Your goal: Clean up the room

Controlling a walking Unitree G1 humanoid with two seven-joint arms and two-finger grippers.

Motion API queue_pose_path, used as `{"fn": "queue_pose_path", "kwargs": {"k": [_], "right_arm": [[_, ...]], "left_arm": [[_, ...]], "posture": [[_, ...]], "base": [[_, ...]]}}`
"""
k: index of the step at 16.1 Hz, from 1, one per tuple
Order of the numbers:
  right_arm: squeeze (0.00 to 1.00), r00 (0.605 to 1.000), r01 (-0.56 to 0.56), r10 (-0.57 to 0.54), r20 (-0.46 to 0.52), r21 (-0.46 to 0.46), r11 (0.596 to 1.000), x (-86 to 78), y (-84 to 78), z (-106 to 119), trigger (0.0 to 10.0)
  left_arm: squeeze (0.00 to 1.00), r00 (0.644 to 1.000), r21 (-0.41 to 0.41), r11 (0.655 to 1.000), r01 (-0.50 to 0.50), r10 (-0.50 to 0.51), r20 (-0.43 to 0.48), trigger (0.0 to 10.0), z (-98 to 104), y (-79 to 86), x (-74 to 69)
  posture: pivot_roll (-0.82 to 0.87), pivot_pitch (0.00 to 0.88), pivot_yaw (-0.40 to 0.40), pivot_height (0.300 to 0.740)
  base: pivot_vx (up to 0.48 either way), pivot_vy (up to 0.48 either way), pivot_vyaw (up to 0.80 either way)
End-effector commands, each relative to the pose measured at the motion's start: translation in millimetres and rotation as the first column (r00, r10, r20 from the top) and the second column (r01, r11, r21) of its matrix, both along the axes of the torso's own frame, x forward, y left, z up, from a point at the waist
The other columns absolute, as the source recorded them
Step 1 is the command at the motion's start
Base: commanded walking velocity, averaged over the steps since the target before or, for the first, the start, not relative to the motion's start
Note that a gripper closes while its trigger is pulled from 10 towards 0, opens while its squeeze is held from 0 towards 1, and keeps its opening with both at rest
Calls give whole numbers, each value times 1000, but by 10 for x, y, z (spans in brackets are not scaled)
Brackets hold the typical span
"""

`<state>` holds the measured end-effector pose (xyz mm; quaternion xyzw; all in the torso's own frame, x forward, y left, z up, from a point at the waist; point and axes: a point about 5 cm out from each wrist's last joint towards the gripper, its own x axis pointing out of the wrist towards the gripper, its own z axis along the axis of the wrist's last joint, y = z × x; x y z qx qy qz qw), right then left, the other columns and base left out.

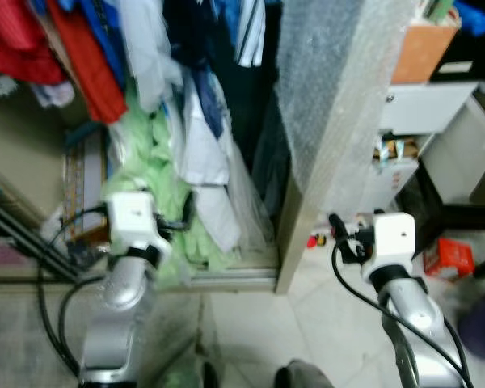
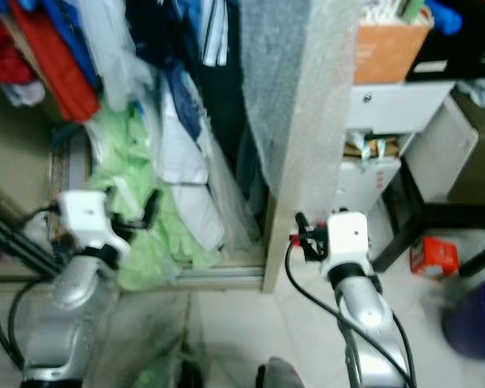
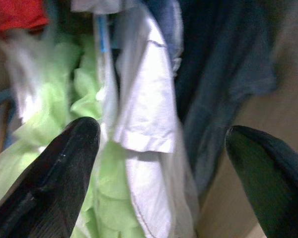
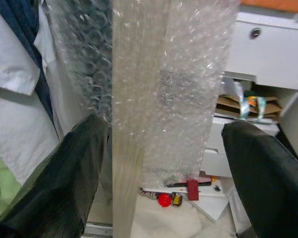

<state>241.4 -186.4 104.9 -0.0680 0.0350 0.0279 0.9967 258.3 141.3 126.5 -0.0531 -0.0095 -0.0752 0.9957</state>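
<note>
Left eye view: left pincer (image 1: 180, 217) at lower left, before the hanging clothes (image 1: 196, 153); right pincer (image 1: 339, 234) at lower right, beside the bubble-wrapped post (image 1: 327, 121); red box (image 1: 449, 257) on the floor at right.
Left wrist view: fingers (image 3: 64, 163) spread, released, empty; white shirt (image 3: 149, 124) and green garment (image 3: 89, 99) centre, ahead.
Right wrist view: fingers (image 4: 74, 163) spread, released, empty; wrapped post between them, white drawer unit (image 4: 268, 59) at upper right.
</note>
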Motion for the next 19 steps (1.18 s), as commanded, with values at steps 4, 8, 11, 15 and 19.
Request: {"fn": "queue_pose_path", "kwargs": {"k": [4,8,11,15,19], "right_arm": [[0,1000,-5,5,13,12,1000,8,33,18,10000],[0,1000,-7,7,13,12,1000,-1,41,14,10000],[0,1000,-8,7,14,13,1000,-3,45,14,10000],[0,1000,-7,7,14,11,1000,2,39,18,10000],[0,1000,-8,8,17,7,1000,8,41,22,10000]], "left_arm": [[0,1000,36,999,-19,18,19,10000,17,70,5],[0,999,25,1000,1,-2,37,10000,44,67,-10],[0,999,23,1000,3,-4,39,10000,42,74,-22],[0,999,15,1000,2,-3,37,10000,42,71,-24],[0,999,12,1000,2,-3,38,10000,43,69,-19]], "posture": [[-31,88,22,740],[-29,86,23,740],[-28,87,24,740],[-29,92,22,740],[-30,92,22,740]], "base": [[0,97,-159],[68,0,0],[336,0,0],[373,0,0],[372,0,0]]}}
